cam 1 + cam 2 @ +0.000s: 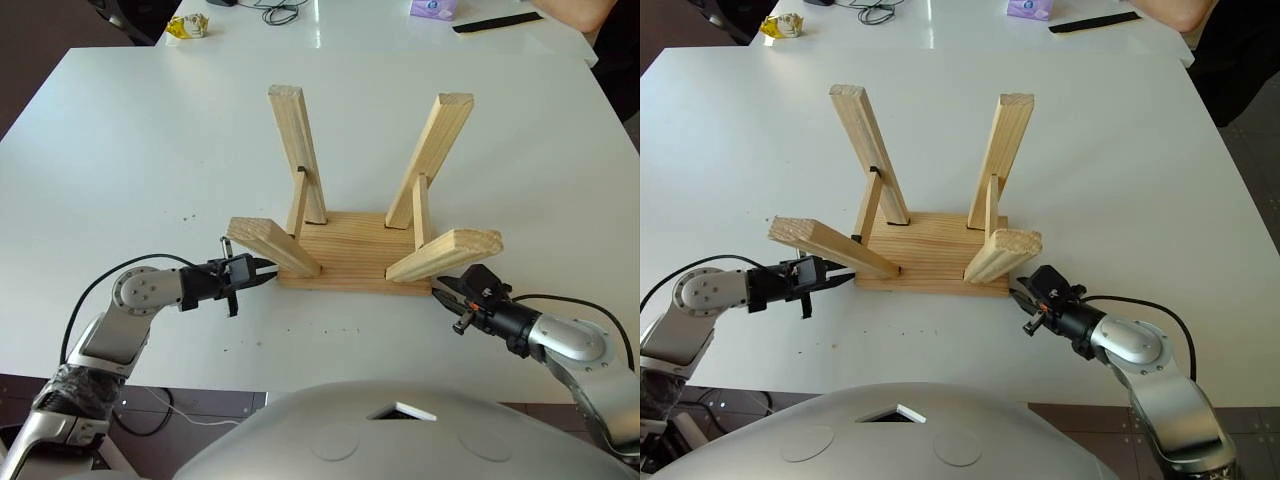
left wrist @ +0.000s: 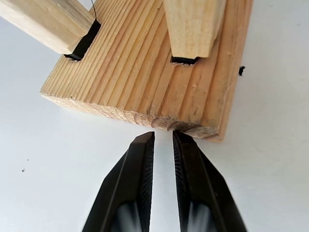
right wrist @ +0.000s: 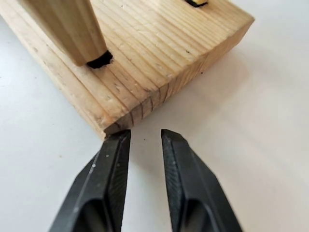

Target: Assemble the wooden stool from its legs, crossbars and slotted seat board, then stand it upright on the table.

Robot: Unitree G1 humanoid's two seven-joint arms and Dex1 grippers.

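The stool [image 1: 350, 250] seems assembled but legs-up, not yet flipped; left gripper [image 1: 270, 272] at its 7 o'clock and right gripper [image 1: 441, 286] at 5, fingers slightly parted, empty.

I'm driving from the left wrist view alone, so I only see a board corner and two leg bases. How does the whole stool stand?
Observer: Upside down: the seat board lies flat on the table, with four legs pointing up.
Operator: Crossbars in?
Observer: One crossbar links the near and far leg on each side.
Operator: Right gripper?
Observer: The right gripper is open at the board's near right corner, gripping nothing.
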